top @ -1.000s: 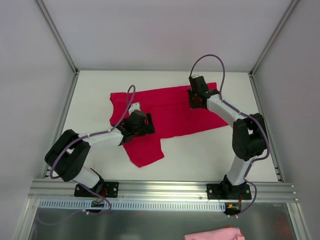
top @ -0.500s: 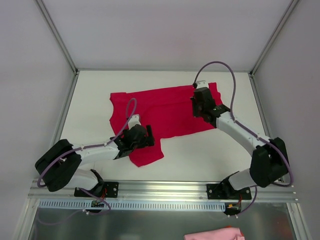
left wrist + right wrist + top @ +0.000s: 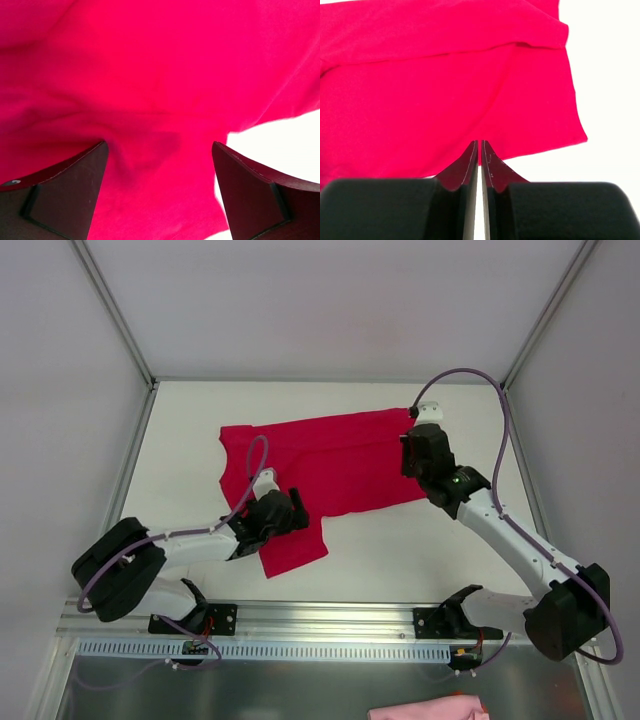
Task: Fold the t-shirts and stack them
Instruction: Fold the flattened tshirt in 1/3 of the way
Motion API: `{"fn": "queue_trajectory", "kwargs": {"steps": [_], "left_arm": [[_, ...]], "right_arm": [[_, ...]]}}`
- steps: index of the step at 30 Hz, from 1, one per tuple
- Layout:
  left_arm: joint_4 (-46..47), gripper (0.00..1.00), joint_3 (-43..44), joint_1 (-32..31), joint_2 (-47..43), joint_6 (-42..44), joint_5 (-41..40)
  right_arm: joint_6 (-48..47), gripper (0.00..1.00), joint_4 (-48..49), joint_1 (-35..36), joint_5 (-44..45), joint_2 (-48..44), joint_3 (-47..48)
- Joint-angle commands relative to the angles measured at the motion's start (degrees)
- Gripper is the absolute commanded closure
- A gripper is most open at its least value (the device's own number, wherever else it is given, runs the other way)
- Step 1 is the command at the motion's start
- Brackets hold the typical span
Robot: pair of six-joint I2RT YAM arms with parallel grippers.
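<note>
Basically early stage. One red t-shirt [image 3: 330,460] lies on the white table [image 3: 400,540], roughly mid-table, mostly spread flat, with one part of it sticking out toward the near edge. I see no tidy square and no stack, so I'd judge all the folding and stacking is left to do. The right wrist view shows a narrow turned-over strip along one far edge, at best the start of a fold.

The left gripper [image 3: 159,147] is low over the near-left part of the shirt, claws wide apart with cloth between them, gripping nothing. The right gripper [image 3: 480,142] is at the shirt's right edge, claws pressed together. I can't tell if any cloth is nipped.

No bin, basket or tray is visible. A pink cloth [image 3: 430,708] lies off the table by the near rail.
</note>
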Motion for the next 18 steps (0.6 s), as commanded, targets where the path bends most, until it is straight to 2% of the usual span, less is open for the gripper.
{"fn": "queue_trajectory", "kwargs": {"steps": [1,8,12,14,18], "left_arm": [[-11.08,0.14,-4.48,-0.11,-6.77,-4.46,-0.89],[-25.94,0.15,-10.19,-0.63,-25.47,-11.58,-3.96],[-32.80,0.16,-11.96,-0.63,-32.09,-14.75,-6.95],[-32.82,0.16,-13.36,-0.63,-34.91,-14.93,-6.96],[-24.91,0.16,-14.42,-0.63,-37.38,-9.41,-5.03]], "right_arm": [[2.03,0.91,-1.87,0.30,4.79,-1.27,1.54],[3.18,0.89,-2.75,0.30,3.83,-5.04,1.63],[3.18,0.88,-2.58,0.30,2.69,-8.03,0.05],[3.44,0.88,-2.93,0.30,2.24,-8.65,-0.30],[4.59,0.88,-1.17,0.92,-0.30,-8.22,-2.24]]}}
